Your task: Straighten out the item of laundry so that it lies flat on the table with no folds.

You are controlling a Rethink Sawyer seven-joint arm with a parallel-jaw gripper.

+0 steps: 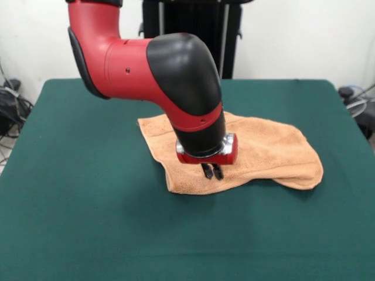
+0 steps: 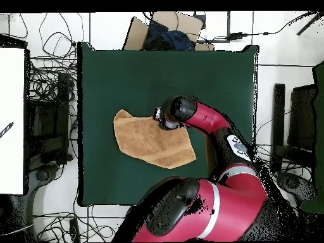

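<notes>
The peach-orange towel lies on the dark green table, a little right of the middle. It is rumpled, and its right end is doubled over in a rounded fold. My gripper points down at a slant over the towel's near left part. Its two black fingers stand close together, tips at the cloth, and no cloth is lifted. In the overhead view the towel lies at the middle of the table, and the gripper is at the towel's upper edge. The arm hides part of the towel.
The red and black arm reaches over the table's far half. A black stand is behind the table. Cables and a cardboard box lie on the floor around it.
</notes>
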